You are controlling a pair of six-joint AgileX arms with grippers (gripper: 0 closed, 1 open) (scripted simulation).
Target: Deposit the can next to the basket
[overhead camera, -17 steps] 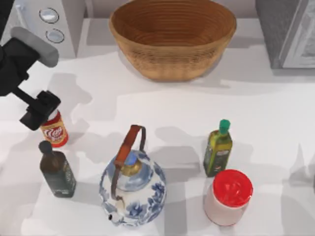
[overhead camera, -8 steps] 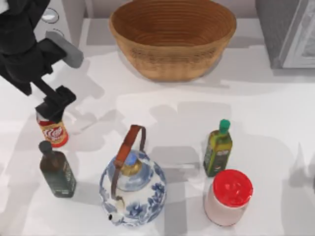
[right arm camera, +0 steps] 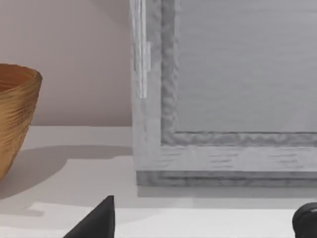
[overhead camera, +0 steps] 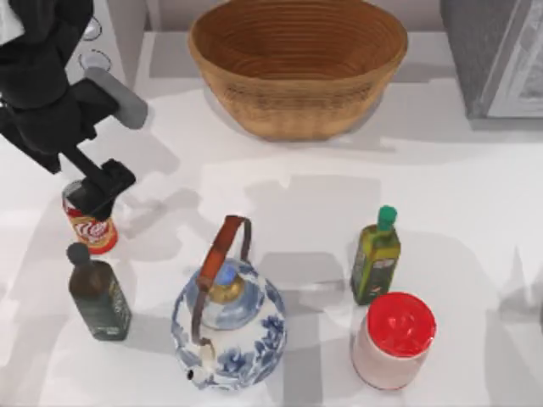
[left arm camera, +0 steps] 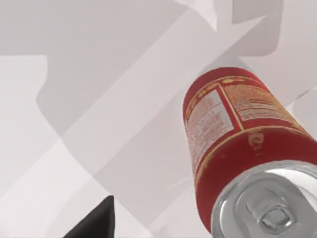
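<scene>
The red can (overhead camera: 90, 227) with its white-and-yellow label stands upright at the table's left, far from the wicker basket (overhead camera: 297, 68) at the back centre. My left gripper (overhead camera: 100, 192) hangs just over the can's top, open, with the dark fingers covering part of the top. In the left wrist view the can (left arm camera: 237, 144) rises close by with its silver top (left arm camera: 267, 210) near the camera, and one dark fingertip (left arm camera: 96, 224) stands apart from it. My right gripper (right arm camera: 203, 225) is open, parked near a grey cabinet.
Just in front of the can stands a dark bottle (overhead camera: 99, 292). A blue-and-white teapot (overhead camera: 227, 314), a green-capped oil bottle (overhead camera: 376, 254) and a white jar with a red lid (overhead camera: 394, 339) fill the front. An appliance (overhead camera: 110, 42) sits back left, the grey cabinet (overhead camera: 496, 55) back right.
My left arm has edged a little to the right, and its gripper now sits over the can's top. The can has not moved.
</scene>
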